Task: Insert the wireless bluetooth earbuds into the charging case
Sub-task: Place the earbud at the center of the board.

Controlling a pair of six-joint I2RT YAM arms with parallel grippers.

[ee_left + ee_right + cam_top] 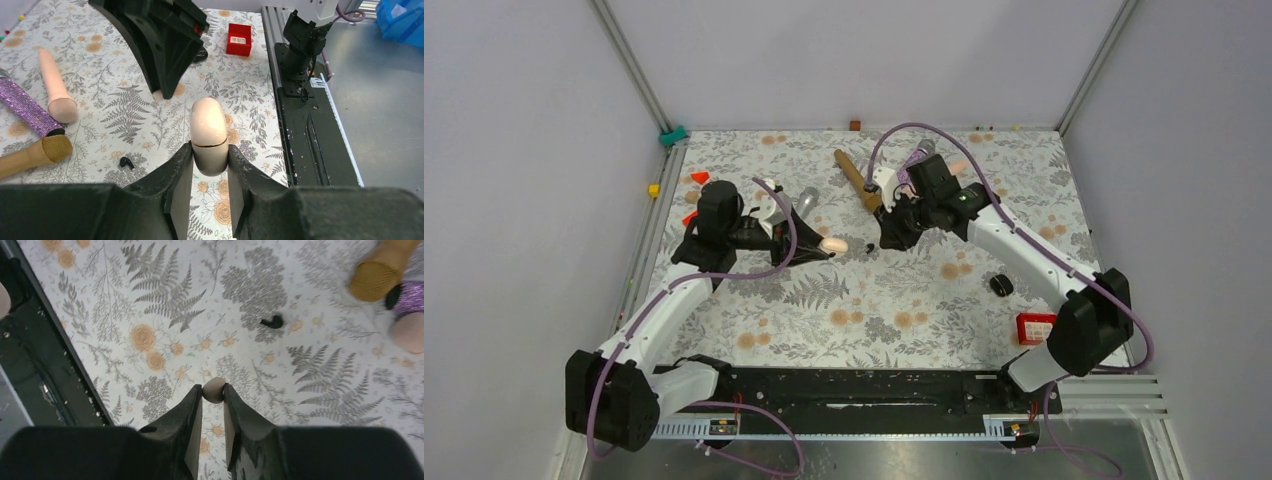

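Plainly, the left gripper (210, 156) was clamped on the closed, pale pink charging case (208, 125), holding it well above the floral tablecloth (844, 300). To its right, one tiny black earbud (126, 162) lay loose on the cloth between the two arms, touching neither. Further right, the right gripper (213, 392) pointed down with its fingers pinched on a small beige rounded piece (214, 388); what that piece was could not be told.

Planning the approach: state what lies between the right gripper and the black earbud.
Only bare floral cloth between right gripper and earbud, right wrist view.
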